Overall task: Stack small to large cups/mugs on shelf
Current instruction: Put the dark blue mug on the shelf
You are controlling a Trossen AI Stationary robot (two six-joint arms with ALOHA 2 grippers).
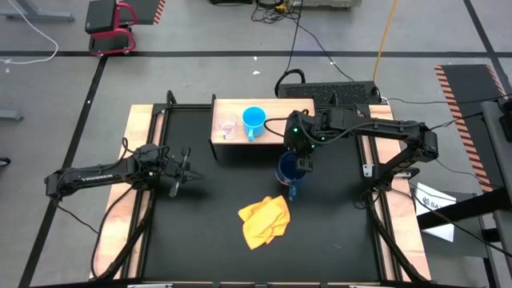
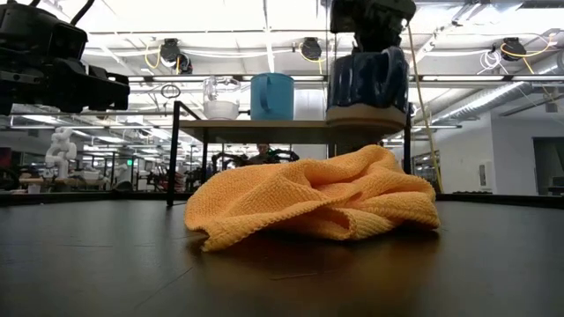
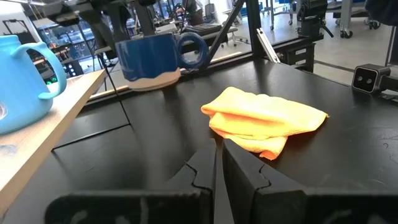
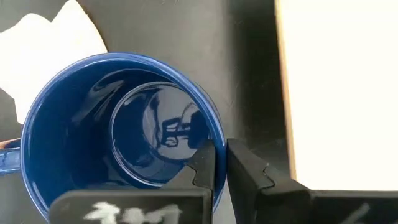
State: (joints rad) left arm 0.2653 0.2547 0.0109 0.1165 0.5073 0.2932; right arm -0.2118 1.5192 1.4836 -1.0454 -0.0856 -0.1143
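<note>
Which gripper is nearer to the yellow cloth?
Right. The right gripper holds the dark blue mug by its rim just behind the yellow cloth; the left gripper sits shut, farther off to the cloth's left.

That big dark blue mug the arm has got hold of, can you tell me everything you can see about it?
The dark blue mug looks like glazed ceramic, glossy inside, with an unglazed pale band at its base and a loop handle. It is upright and empty. The right gripper pinches its rim, one finger inside, one outside. It hangs lifted off the black table, near the shelf's front edge, with the orange cloth in front of it. Nothing else touches it.
</note>
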